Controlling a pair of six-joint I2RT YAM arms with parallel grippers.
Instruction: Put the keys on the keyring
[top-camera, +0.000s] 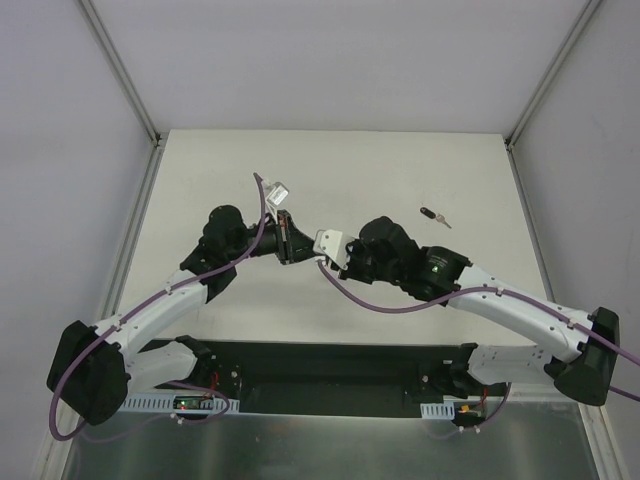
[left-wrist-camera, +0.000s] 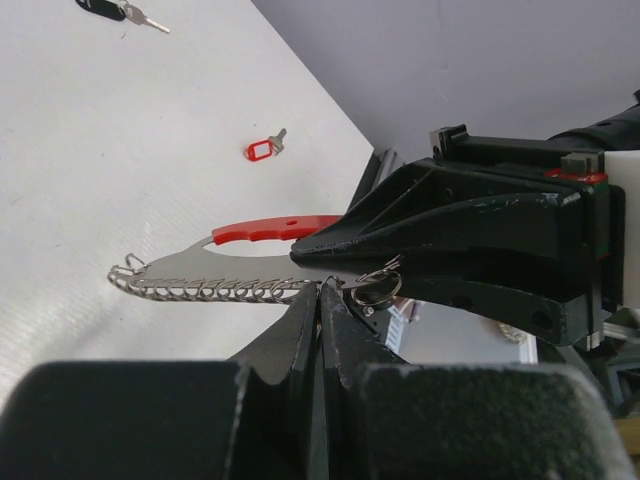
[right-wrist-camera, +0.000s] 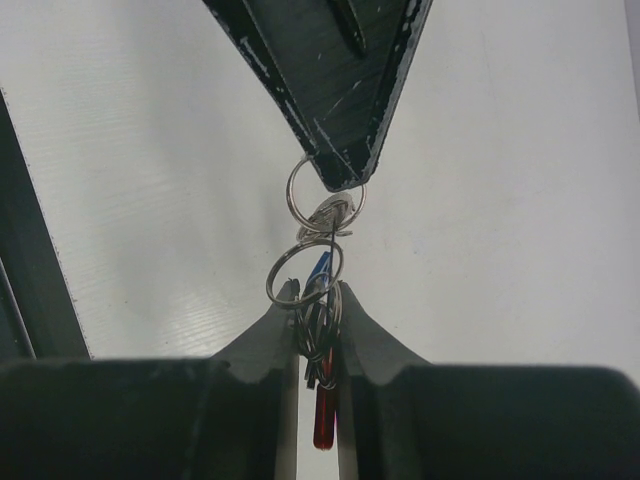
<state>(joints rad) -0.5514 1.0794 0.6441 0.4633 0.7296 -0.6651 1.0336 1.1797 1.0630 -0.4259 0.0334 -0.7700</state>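
**Keyring held between both end effectors, off the bench**

On the left, the left end effector (left-wrist-camera: 322, 290) is fully clenched on the silver ring (right-wrist-camera: 325, 195) at the chain end of the keyring (left-wrist-camera: 265, 230). As far as we can see, the keyring is lifted off the bench (left-wrist-camera: 120, 150). We judge that this grip holds the ring steady so that a key can be threaded. In the middle, a second ring (right-wrist-camera: 303, 275) sits just beside it, with the blue key (right-wrist-camera: 320, 268) at it. On the right, the right end effector (right-wrist-camera: 318, 295) is only narrowly apart, clamped on the keyring's red band. We cannot tell whether the blue key is already threaded on. Further right, the black key (top-camera: 435, 215) lies alone on the bench.
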